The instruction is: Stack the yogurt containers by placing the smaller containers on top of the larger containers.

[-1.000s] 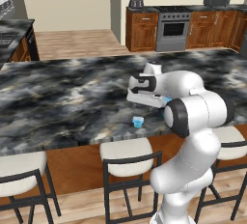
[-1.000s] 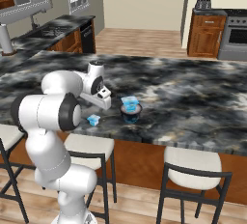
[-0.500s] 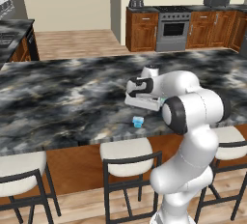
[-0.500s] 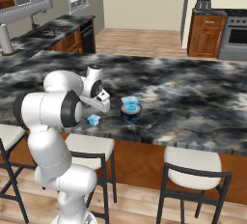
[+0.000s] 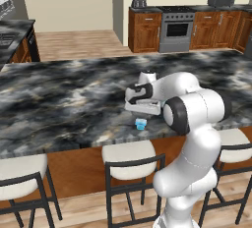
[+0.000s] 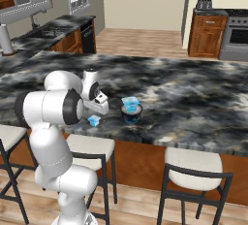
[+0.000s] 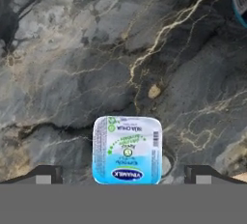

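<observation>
On the marble counter [image 6: 193, 93], going left to right, sits one tiny light-blue yogurt cup [image 6: 93, 120] near the front edge, then one wide dark-rimmed tub [image 6: 131, 114] with a second, slightly bigger light-blue cup [image 6: 130, 103] already resting on top of it: three yogurt containers in all. From above, the tiny cup's [image 7: 127, 149] foil lid shows a blue oval logo and small green and dark print, too fine to read. The gripper [image 7: 123, 175] hangs over this cup with its two fingertips [image 7: 46, 175] spread wide to either side, grasping nothing.
</observation>
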Available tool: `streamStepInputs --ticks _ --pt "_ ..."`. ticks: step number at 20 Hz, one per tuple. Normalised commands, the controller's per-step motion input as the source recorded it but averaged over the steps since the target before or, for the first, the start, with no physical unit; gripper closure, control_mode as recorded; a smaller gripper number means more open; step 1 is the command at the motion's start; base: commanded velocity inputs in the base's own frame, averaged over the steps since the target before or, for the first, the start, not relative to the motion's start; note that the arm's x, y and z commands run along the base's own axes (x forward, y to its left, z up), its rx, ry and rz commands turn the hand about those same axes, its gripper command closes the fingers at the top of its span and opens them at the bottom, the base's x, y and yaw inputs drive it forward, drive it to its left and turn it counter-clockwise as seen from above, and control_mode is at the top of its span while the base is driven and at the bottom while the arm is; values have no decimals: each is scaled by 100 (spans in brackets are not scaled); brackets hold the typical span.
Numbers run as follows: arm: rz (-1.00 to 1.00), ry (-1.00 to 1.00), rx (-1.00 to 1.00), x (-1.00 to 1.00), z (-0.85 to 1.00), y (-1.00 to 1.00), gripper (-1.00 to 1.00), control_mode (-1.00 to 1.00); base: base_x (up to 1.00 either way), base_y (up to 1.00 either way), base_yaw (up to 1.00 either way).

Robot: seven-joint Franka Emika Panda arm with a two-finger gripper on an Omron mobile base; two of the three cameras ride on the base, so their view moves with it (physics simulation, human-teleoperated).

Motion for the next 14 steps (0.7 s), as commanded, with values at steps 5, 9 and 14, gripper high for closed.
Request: streamStepInputs --ticks 5,9,14 --pt "0 1 -5 0 -15 0 -100 -100 0 0 0" --pt "0 0 0 3 -15 0 -100 -100 0 0 0" --pt "0 0 1 1 -18 0 -100 -100 0 0 0"
